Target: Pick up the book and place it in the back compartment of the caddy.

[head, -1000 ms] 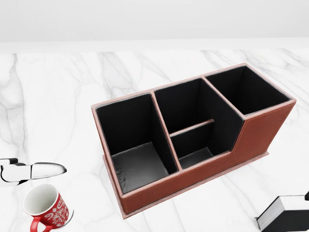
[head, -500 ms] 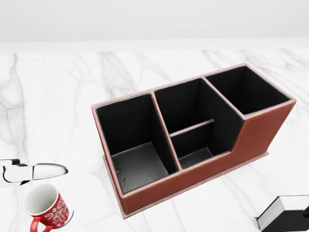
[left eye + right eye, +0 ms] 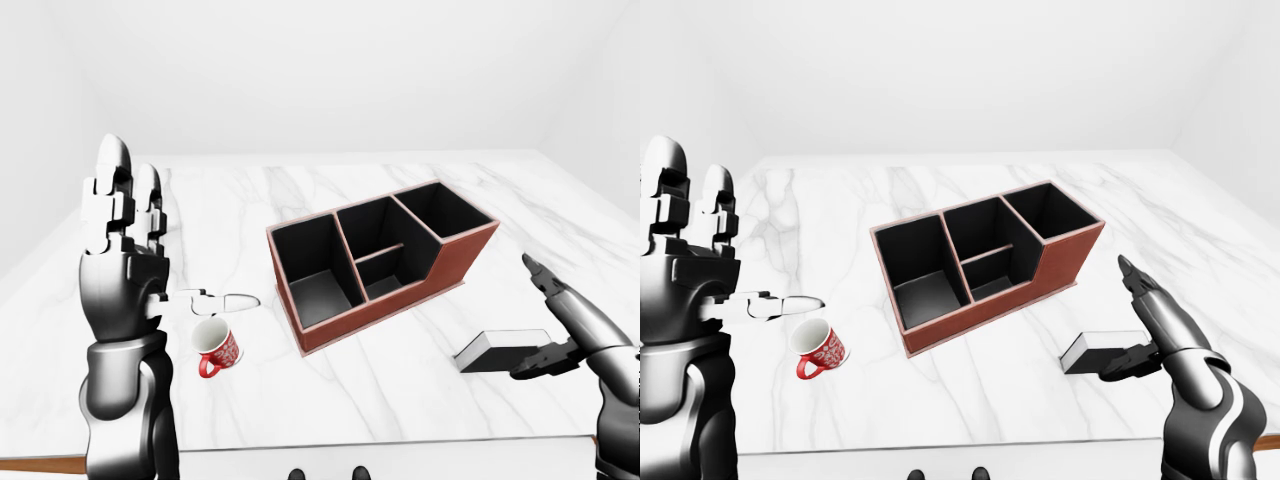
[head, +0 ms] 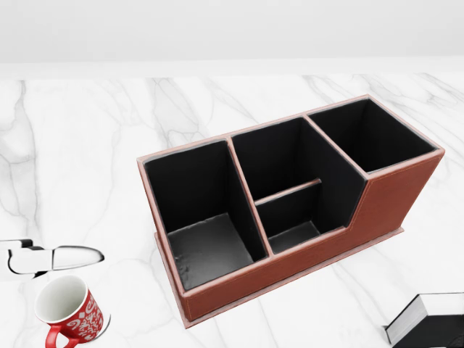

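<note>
Bare sim room, office-desk feel: white marble table [image 3: 400, 390] w/ plain white walls at 12 o'clock, brown desk caddy [image 3: 380, 262] centre, red mug [image 3: 215, 346] at 8 o'clock

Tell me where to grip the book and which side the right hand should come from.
Grip the book across its thin thickness at the right-hand end in the right-eye view, thumb under, fingers on the black cover. It lies flat on the marble table, pale page edge facing left, so coming from the right, where the right hand is open beside it, looks likeliest to work.
</note>
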{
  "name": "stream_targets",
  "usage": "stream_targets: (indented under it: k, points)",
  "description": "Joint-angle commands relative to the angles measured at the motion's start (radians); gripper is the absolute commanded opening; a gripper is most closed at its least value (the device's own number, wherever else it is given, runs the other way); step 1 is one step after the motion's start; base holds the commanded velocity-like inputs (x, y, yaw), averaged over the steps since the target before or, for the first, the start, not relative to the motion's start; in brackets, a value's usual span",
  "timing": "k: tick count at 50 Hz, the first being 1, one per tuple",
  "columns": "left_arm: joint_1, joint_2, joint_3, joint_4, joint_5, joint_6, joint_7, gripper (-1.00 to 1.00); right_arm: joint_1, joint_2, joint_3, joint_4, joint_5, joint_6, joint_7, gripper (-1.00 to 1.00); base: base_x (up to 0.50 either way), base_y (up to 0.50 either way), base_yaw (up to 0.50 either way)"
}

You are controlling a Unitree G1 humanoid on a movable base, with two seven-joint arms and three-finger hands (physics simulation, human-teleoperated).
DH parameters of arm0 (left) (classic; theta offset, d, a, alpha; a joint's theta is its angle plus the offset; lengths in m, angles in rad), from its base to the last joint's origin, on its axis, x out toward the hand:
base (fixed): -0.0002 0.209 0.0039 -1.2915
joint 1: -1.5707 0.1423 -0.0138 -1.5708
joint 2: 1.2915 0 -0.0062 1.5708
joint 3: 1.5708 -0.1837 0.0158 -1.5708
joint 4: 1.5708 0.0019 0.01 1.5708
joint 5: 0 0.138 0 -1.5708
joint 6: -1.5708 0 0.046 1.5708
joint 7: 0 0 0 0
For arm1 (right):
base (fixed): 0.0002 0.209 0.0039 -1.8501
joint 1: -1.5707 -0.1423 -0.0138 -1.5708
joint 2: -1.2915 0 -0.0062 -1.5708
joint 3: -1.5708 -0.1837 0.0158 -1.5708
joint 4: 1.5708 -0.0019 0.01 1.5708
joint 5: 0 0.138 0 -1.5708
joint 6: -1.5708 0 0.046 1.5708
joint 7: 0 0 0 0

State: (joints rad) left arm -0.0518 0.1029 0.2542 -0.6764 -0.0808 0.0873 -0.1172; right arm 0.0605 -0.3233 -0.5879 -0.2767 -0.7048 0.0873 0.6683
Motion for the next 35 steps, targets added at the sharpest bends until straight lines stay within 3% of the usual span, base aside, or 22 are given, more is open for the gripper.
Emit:
stream_targets:
  k: [1, 28, 35]
  points:
    - [0.0, -0.001, -0.001, 0.004, 0.002, 0.0, -0.001, 1.0, 0.028, 0.005, -0.003, 0.073, 0.003, 0.0, -0.033, 1.0, 0.0, 0.0, 0.0]
    - [0.005, -0.004, -0.008, 0.01, 0.009, 0.0, -0.002, 1.0, 0.029, -0.028, -0.02, 0.198, -0.004, 0.0, -0.073, 1.0, 0.0, 0.0, 0.0]
    - [0.007, -0.005, -0.01, 0.015, 0.013, 0.0, -0.003, 0.99, 0.01, -0.064, -0.005, 0.312, 0.016, -0.03, -0.136, 1.0, 0.0, 0.0, 0.0]
